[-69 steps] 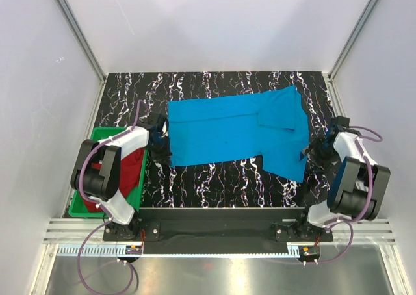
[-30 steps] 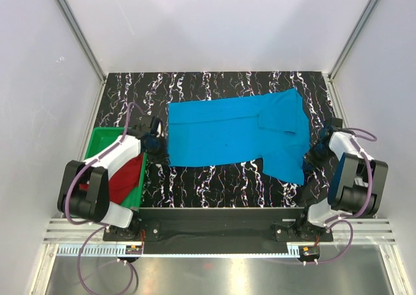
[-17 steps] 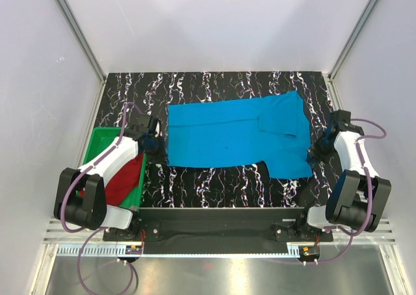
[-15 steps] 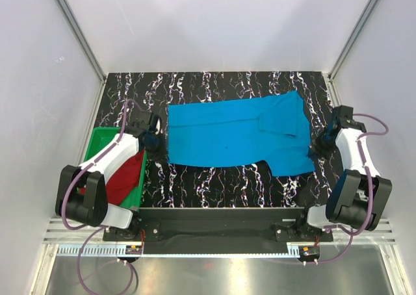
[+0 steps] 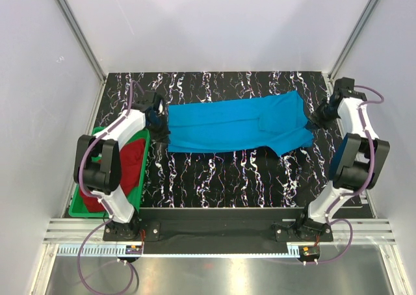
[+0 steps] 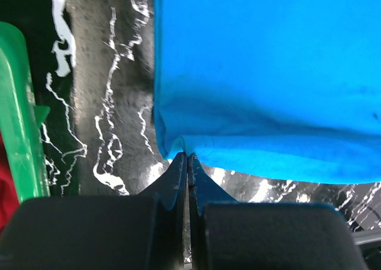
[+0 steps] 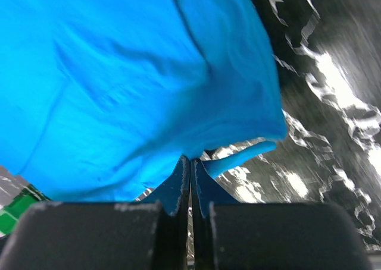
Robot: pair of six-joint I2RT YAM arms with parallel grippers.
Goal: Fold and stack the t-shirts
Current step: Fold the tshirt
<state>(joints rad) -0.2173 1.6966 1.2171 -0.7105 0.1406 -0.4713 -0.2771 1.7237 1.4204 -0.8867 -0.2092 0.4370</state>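
Top external view: left gripper (image 5: 158, 122) and right gripper (image 5: 317, 117) each pinch the blue t-shirt (image 5: 234, 123) by its edge, apparently mid-fold; next, lay it across evenly, then release.

The spread t-shirt (image 5: 234, 124) lies across the counter (image 5: 221, 178), 9 to 3 o'clock, with the left fingers (image 6: 176, 176) at its 9 o'clock end and the right fingers (image 7: 178, 184) at 3. At 8 o'clock, the bin (image 5: 79, 208) holds the other t-shirt (image 5: 130, 162).
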